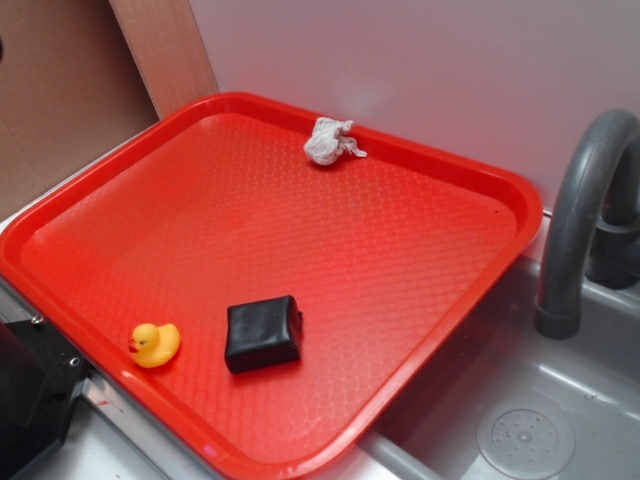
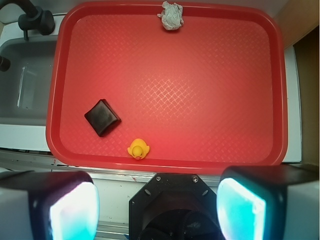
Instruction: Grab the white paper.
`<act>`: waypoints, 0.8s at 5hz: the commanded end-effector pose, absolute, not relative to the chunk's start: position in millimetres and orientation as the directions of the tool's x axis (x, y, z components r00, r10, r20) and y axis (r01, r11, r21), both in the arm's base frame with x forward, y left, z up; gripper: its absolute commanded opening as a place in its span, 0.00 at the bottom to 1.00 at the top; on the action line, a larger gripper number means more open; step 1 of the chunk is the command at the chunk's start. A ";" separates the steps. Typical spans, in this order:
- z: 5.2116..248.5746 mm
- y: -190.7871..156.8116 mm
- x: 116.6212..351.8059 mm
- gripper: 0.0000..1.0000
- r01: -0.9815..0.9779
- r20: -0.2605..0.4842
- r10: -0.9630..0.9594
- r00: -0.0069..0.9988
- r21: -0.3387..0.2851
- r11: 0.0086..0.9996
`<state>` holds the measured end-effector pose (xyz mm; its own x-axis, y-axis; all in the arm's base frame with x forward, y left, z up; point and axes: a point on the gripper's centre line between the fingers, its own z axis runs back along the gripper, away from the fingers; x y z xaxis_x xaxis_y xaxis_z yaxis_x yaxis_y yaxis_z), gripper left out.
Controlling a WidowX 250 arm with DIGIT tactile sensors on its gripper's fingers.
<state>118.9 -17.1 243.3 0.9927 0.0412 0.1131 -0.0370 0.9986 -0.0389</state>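
The white paper (image 1: 330,140) is a small crumpled wad lying at the far rim of the red tray (image 1: 430,330). In the wrist view the paper (image 2: 171,15) is at the top edge of the tray (image 2: 280,100), far from the fingers. My gripper (image 2: 157,205) hangs high above the tray's near side, over the robot's black base (image 2: 172,200). It is open: its two pads (image 2: 75,212) stand wide apart with nothing between them. The gripper does not show in the exterior view.
A yellow rubber duck (image 1: 154,344) (image 2: 138,148) and a black block (image 1: 263,333) (image 2: 102,117) lie near the tray's front rim. A grey sink (image 1: 520,420) with a curved faucet (image 1: 580,210) adjoins the tray. A white wall rises behind it.
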 end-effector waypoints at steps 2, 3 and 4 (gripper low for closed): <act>240.1 -18.6 143.8 1.00 -0.084 0.145 0.091 0.985 -0.055 0.995; 225.0 -14.5 182.4 1.00 -0.137 0.186 0.154 0.970 -0.097 0.986; 199.3 -3.9 221.6 1.00 -0.208 0.253 0.239 0.937 -0.142 0.968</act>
<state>221.1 -11.1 189.9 0.9473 0.2189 0.2340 -0.1898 0.9717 -0.1407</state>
